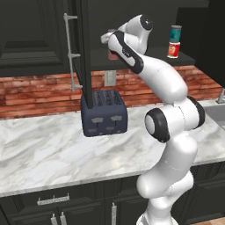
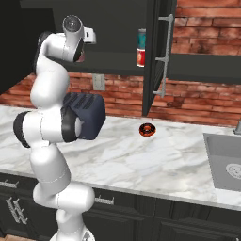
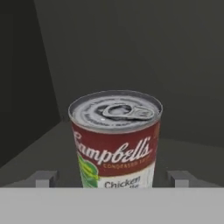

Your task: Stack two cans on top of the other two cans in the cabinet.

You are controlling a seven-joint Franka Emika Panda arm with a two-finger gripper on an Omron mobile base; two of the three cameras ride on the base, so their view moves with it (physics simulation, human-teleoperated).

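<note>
Black door of the cabinet stands open at the left of the left base view, with its long silver handle. Below it the dark toaster sits on the counter.

Going right, the arm reaches into the cabinet. A red bit shows behind the wrist, but I cannot tell which can it is. At the far right of the shelf the teal-blue can stands upright on top of the red can, so approx. half of the task looks done.

Now the 2nd stack. In the hand view, left to right: one of the fingers, then the tall can with the red, cream and green label, then the other finger. The gripper is spread wide. The can stands upright between the tips, with a gap on each side, so nothing is held. Its bottom is cut off in this view, so I cannot confirm it rests on the short red-orange can. If it does, I think the task is prob. finished, except for pulling the hand out w/o knocking the can.
</note>
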